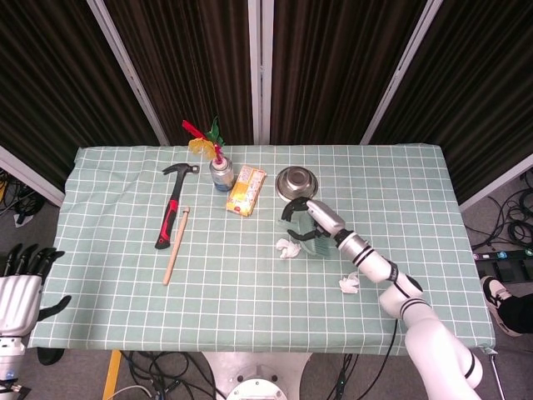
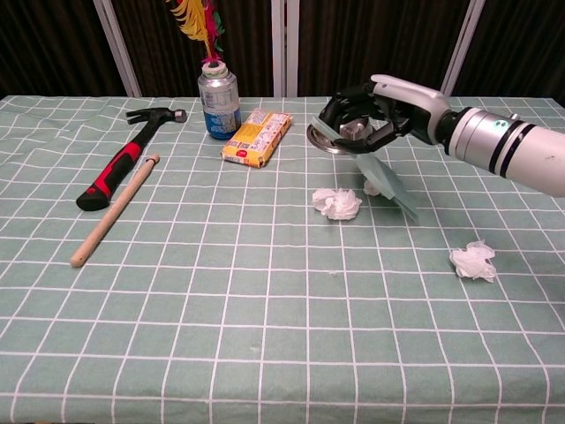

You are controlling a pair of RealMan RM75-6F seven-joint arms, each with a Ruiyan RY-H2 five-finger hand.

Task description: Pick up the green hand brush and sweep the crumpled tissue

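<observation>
My right hand (image 2: 381, 108) (image 1: 312, 218) grips the pale green hand brush (image 2: 381, 175) (image 1: 319, 242) by its handle. The brush slants down to the right, and its low end hangs just right of a crumpled tissue (image 2: 337, 203) (image 1: 288, 248) in the middle of the table. A second crumpled tissue (image 2: 473, 261) (image 1: 349, 282) lies further right and nearer the front edge. My left hand (image 1: 21, 283) hangs off the table's left side with its fingers apart, holding nothing.
A steel bowl (image 2: 328, 132) (image 1: 292, 179) sits right behind my right hand. A yellow packet (image 2: 257, 136), a can with feathers (image 2: 217, 102), a red-handled hammer (image 2: 124, 159) and a wooden stick (image 2: 113, 210) lie on the left half of the checked cloth (image 2: 221, 336).
</observation>
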